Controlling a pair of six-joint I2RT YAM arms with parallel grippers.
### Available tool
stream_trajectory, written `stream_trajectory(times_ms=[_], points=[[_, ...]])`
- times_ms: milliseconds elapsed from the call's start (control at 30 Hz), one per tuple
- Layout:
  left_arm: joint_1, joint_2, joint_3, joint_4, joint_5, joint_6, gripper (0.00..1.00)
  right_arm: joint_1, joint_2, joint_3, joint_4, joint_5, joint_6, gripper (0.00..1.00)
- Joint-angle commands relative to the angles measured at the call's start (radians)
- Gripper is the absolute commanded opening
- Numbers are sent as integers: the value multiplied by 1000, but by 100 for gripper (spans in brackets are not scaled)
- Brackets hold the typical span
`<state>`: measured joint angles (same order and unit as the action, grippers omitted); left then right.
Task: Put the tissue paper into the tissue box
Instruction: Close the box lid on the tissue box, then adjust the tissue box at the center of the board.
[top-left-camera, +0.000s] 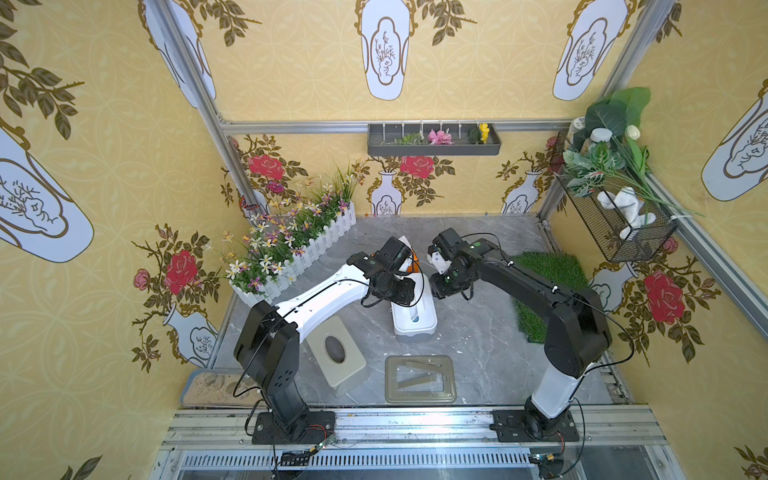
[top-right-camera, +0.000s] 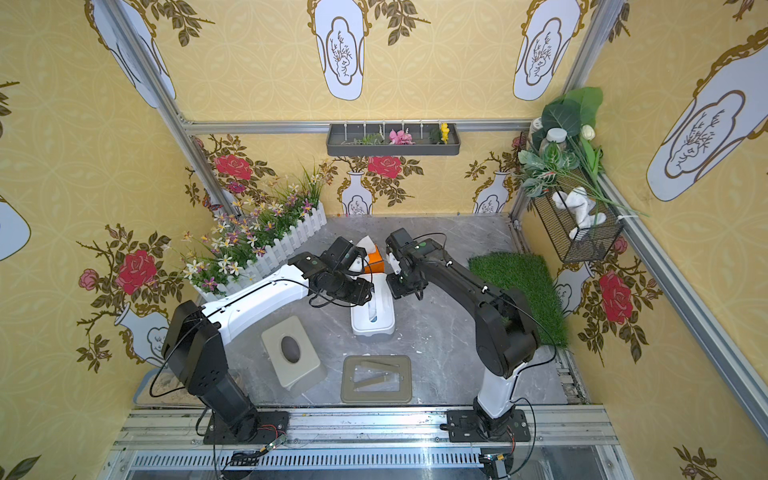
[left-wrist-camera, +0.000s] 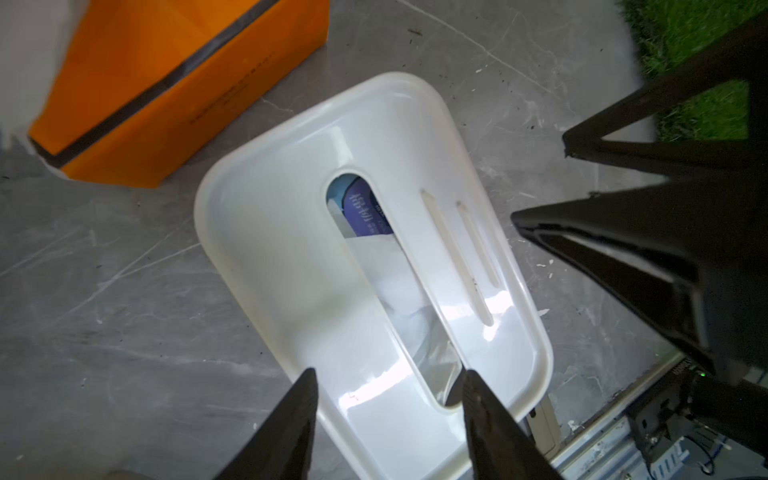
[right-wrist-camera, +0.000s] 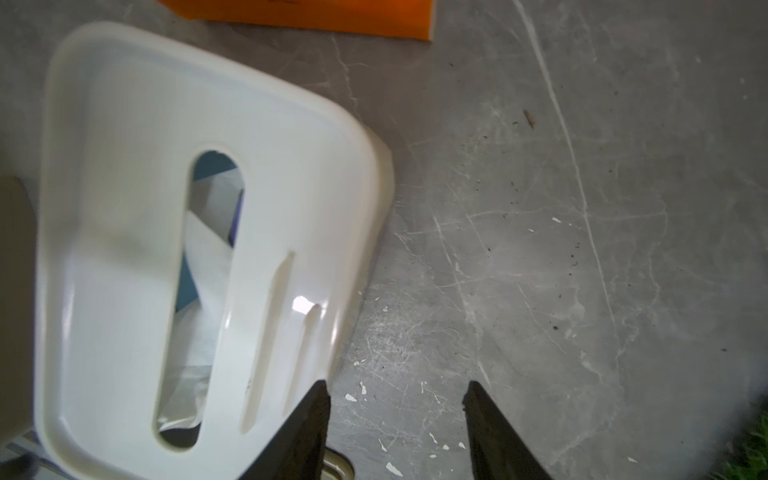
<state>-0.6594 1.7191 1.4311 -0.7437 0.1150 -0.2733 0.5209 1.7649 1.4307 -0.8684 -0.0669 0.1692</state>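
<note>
The tissue (left-wrist-camera: 382, 270) lies inside the white box (left-wrist-camera: 270, 249), visible through its slot.
Left fingers (left-wrist-camera: 286, 436) hover wide and empty over it; right fingers (right-wrist-camera: 303, 436) are wide and empty above the surface (right-wrist-camera: 540, 208) beside it. Count: one white box, one orange box (left-wrist-camera: 166, 83), one beige lid (top-left-camera: 353, 361), one olive frame (top-left-camera: 392, 378).

Tissue box, lid fitted, tissue paper loaded

The white plastic tissue box (top-left-camera: 420, 328) stands upright at the centre of the tabletop (top-left-camera: 478, 345), with its long axis running 12 to 6 o'clock. Its glossy lid (left-wrist-camera: 270, 257) has one long rounded slot (right-wrist-camera: 199, 291) with two narrow grooves (left-wrist-camera: 452, 257) alongside. The creased white tissue paper (left-wrist-camera: 386, 286), in a blue-purple printed wrapper (left-wrist-camera: 365, 208), lies inside below the lid and is visible through the slot.
</note>
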Motion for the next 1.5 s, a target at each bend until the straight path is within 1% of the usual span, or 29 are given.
stream_trajectory(times_ms=[0, 100, 200, 300, 367, 467, 500, 567, 600, 667, 767, 867, 967, 1100, 1233, 1367, 1467], points=[[25, 16, 35, -16, -103, 28, 60, 11, -46, -68, 44, -52, 158, 58], [69, 29, 66, -19, -44, 27, 59, 25, -94, -150, 113, -95, 241, 60], [67, 31, 78, -34, 7, 100, 59, 41, -109, -172, 138, -93, 280, 63], [57, 43, 95, -38, 1, 141, 59, 45, -107, -167, 134, -81, 273, 63], [58, 64, 124, -63, -12, 136, 59, 59, -112, -158, 128, -62, 215, 63], [73, 66, 107, -52, -45, 49, 59, 80, -116, -134, 124, -34, 85, 64], [85, 63, 98, -57, -53, 1, 59, 68, -106, -125, 117, -37, 70, 64], [117, 46, 58, -52, -48, -89, 58, 39, -76, -95, 92, -72, 66, 60], [129, 36, 34, -40, -42, -118, 57, 35, -69, -90, 96, -82, 70, 60], [138, 24, -3, -25, -76, -149, 57, 32, -66, -99, 124, -111, 93, 59], [139, 46, -6, -38, -93, -166, 56, 30, -63, -123, 186, -192, 137, 59], [142, 71, -15, -35, -117, -184, 54, 32, -44, -127, 200, -224, 187, 57], [160, 96, -27, -18, -114, -211, 53, 37, -69, -188, 249, -283, 246, 56], [174, 159, -2, -4, -109, -209, 53, 57, -125, -283, 327, -363, 303, 56], [175, 215, 33, 39, -77, -170, 52, 124, -150, -316, 356, -403, 315, 56], [173, 254, 48, 88, -38, -130, 53, 210, -142, -311, 332, -405, 310, 55], [173, 271, 52, 120, -4, -97, 54, 240, -162, -306, 282, -382, 314, 55]])
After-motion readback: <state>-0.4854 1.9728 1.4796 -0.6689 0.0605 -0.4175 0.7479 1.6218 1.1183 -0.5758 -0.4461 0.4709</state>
